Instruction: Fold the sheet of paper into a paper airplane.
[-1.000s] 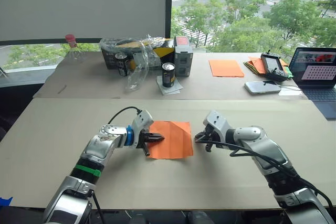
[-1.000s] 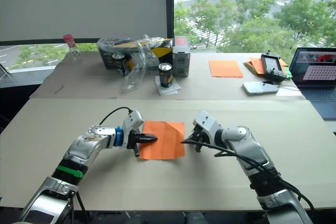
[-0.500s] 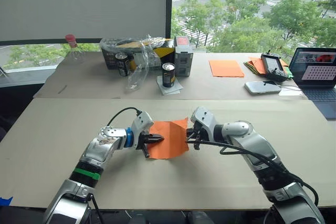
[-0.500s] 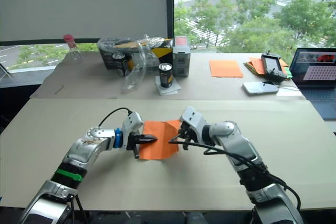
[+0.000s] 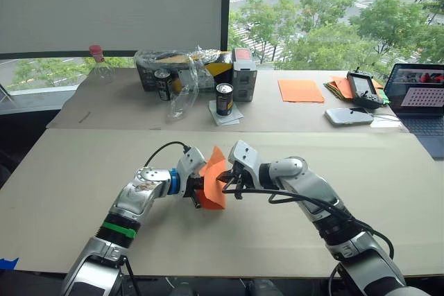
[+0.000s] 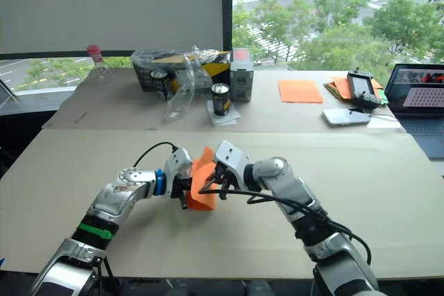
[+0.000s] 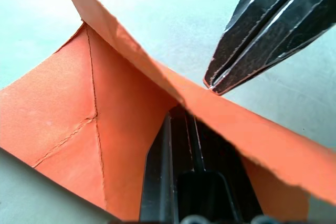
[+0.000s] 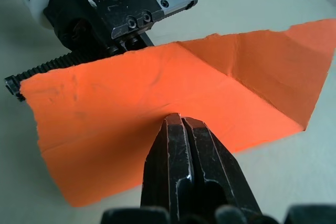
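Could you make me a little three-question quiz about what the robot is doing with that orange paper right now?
1. True or false: the sheet of paper lies flat on the table.
2. Which gripper pushes the sheet's raised flap over? A) left gripper B) right gripper
3. What stands just behind the drink can on the far table?

Key
1. False: one side is lifted and folding over.
2. B; its fingers are shut against the flap, while the left gripper, also shut, pins the sheet down.
3. A grey box.

sheet of paper [image 5: 214, 186] between left gripper [image 5: 202, 190], right gripper [image 5: 223, 182]
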{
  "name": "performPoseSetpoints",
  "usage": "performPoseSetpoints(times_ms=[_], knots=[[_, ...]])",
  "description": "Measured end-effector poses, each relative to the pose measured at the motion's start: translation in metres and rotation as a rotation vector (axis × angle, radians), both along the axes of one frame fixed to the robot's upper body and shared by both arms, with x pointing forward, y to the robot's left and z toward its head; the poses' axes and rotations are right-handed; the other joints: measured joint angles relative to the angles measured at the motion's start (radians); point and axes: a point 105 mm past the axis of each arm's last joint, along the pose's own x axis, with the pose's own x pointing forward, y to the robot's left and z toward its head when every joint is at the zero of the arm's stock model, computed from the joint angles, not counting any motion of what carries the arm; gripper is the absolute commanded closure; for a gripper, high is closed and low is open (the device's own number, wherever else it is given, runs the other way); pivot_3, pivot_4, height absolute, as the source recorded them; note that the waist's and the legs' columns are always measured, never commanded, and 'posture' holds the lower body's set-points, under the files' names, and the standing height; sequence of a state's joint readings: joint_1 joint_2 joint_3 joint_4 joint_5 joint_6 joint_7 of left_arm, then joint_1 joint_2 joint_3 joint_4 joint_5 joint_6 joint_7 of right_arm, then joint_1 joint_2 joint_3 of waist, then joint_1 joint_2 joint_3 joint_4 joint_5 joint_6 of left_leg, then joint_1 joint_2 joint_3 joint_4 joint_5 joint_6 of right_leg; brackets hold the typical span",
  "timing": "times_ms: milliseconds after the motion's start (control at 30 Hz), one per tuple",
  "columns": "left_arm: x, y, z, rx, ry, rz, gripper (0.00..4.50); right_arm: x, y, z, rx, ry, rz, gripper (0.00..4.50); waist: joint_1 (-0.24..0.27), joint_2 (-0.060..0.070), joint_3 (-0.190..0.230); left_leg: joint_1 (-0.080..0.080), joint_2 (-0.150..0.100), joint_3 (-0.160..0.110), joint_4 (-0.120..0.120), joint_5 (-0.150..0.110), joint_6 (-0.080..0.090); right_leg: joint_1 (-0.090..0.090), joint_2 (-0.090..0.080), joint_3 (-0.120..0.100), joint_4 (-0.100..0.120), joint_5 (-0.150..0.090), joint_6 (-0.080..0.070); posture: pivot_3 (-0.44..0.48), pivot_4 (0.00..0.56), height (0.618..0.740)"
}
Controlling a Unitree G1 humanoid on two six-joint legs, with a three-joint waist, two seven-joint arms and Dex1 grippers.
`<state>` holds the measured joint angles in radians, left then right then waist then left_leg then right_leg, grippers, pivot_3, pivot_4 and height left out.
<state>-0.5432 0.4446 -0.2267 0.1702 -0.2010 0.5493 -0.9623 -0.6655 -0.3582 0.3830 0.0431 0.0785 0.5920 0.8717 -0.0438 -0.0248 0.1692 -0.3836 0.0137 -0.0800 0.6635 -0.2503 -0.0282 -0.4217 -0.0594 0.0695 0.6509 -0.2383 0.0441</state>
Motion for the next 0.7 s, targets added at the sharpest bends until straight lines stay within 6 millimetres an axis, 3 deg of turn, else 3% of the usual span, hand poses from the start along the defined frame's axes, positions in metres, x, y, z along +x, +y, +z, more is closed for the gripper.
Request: performPoseSetpoints(times_ms=[267, 700], knots=[[-0.004, 0.012, 0.0, 0.019, -0.001, 0.024, 4.5, 0.011, 0.0, -0.014, -0.038, 0.012, -0.015, 4.48, -0.006, 0.0, 0.0, 0.002, 0.0, 0.0, 0.0, 0.0, 0.0, -0.001, 0.0, 0.0, 0.004, 0.0, 0.0, 0.0, 0.15, 0.73], [0.0, 0.063, 0.014, 0.058, -0.002, 0.166, 4.5, 0.008, 0.011, -0.023, -0.04, 0.018, 0.025, 4.48, -0.023, 0.0, 0.0, 0.003, 0.001, 0.0, 0.0, 0.0, 0.0, -0.001, 0.001, 0.0, 0.006, 0.0, 0.0, 0.0, 0.15, 0.73]])
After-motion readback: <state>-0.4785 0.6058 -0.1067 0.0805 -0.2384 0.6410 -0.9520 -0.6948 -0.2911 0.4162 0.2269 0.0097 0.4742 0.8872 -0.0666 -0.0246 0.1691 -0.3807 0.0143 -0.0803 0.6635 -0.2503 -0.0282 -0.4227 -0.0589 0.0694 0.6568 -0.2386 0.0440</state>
